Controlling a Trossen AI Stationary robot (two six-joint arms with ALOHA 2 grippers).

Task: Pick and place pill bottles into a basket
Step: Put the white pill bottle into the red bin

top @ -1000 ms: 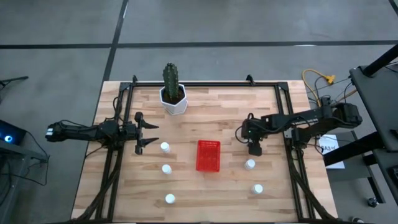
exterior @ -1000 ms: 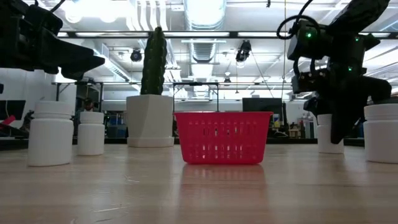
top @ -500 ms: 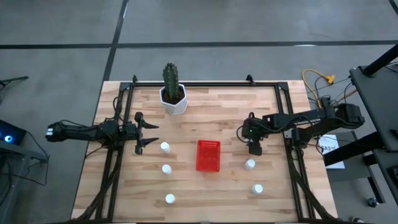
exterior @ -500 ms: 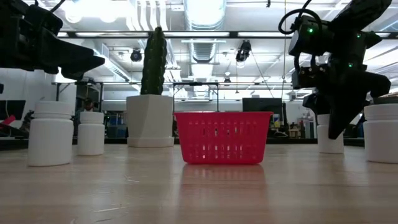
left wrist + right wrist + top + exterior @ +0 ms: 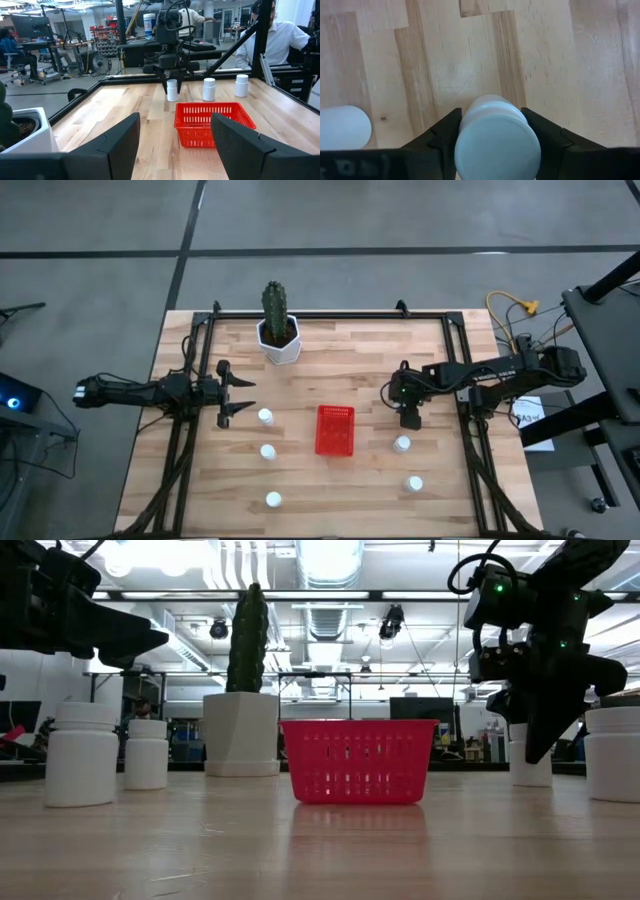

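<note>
Small white bottle (image 5: 496,135) sitting upright on the table (image 5: 360,350), between the fingers of the right gripper (image 5: 409,420), right of the basket (image 5: 335,430) and just behind two more bottles (image 5: 401,444) (image 5: 414,483) on that side. Probably light, stiff plastic with a smooth round wall, so likely slippery and easy to tip or squirt out if pinched off-centre. Best taken across the body just under the cap, fingers square to the axis, moderate squeeze.

In the right wrist view, cap seen from above with a dark finger (image 5: 442,131) close on each side; whether pads already touch the wall, cannot tell. Right arm reaching in from the table's right edge, wrist bent down, gripper pointing at the table.

Three more bottles (image 5: 265,416) (image 5: 268,451) (image 5: 273,499) standing left of the basket, well apart from it. Basket apparently holding nothing yet.

Left gripper (image 5: 237,400) hovering level above the table's left side, fingers spread wide, holding nothing, just beside the nearest left bottle. Cactus pot (image 5: 279,340) at the back, clear of both arms.
</note>
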